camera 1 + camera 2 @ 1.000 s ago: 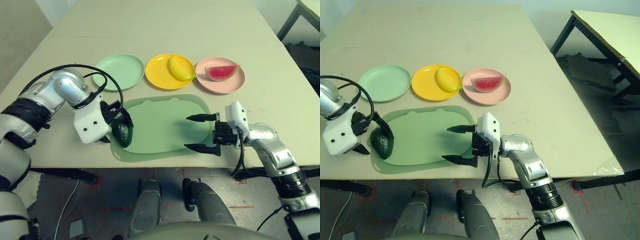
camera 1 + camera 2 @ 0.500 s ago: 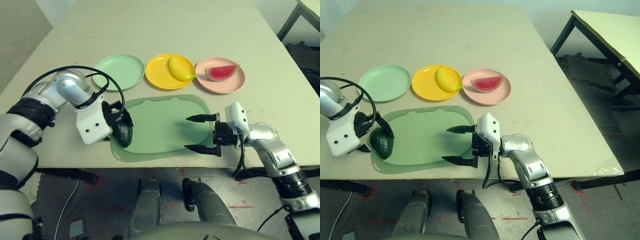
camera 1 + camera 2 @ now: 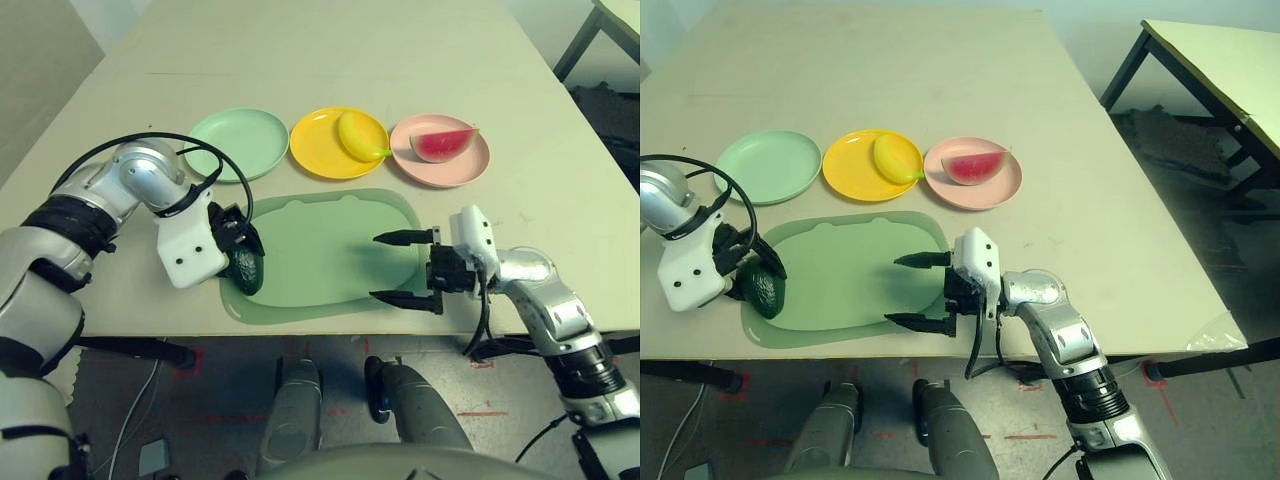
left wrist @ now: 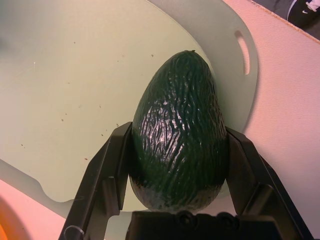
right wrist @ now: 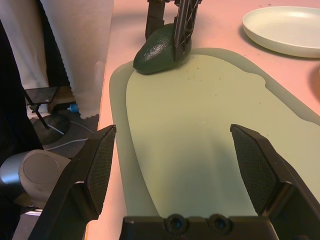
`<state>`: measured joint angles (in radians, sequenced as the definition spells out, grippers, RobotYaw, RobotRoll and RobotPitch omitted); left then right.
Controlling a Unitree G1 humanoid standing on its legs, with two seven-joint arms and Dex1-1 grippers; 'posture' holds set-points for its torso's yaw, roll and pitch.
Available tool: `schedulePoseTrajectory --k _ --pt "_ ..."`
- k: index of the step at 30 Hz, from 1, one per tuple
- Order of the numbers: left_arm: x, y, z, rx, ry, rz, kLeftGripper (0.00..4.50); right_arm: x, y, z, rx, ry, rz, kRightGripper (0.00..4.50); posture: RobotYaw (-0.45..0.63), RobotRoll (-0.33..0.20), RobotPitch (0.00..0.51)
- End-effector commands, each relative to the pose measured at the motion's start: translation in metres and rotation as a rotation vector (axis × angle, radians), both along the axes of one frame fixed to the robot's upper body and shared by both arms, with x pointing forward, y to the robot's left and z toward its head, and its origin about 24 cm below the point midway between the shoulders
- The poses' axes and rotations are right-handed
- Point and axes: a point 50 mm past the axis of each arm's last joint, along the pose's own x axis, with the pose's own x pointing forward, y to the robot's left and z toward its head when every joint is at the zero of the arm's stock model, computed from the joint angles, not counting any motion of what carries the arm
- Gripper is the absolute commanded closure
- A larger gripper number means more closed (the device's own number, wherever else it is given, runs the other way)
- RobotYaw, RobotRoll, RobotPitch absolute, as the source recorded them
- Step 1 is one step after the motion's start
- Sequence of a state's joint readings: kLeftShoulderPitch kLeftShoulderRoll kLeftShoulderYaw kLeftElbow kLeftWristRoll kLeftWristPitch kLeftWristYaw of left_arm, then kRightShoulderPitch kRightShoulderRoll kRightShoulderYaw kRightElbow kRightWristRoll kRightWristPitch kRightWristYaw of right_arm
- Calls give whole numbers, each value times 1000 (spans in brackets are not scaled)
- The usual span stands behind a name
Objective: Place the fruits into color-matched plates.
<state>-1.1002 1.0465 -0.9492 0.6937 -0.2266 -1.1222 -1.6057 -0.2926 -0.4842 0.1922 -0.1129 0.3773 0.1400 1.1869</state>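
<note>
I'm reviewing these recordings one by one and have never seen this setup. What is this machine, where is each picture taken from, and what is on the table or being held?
This is a two-armed humanoid robot at a table. Two pictures come from its head, looking down over its silver arms; the other two come from cameras on each wrist. On the table lie a large green mat and three plates: the mint green plate has nothing on it, the yellow plate holds a banana, and the pink plate holds a watermelon wedge. The left tool has its fingers against both sides of the dark green avocado at the mat's edge. The right tool hangs open over the mat, holding nothing.
</note>
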Motion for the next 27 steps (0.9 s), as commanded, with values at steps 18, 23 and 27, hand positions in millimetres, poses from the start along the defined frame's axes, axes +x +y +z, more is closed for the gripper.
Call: schedulePoseTrajectory --k 18,23,27 --pt "38 46 59 -231 -234 554 1512 11 4 18 238 33 -320 0 -8 0 197" --pt "55 59 49 -176 -433 727 1512 9 1 15 246 34 -394 0 -16 0 194" --pt "67 65 39 -145 -607 806 1513 4 1 12 223 28 -395 0 -25 0 196"
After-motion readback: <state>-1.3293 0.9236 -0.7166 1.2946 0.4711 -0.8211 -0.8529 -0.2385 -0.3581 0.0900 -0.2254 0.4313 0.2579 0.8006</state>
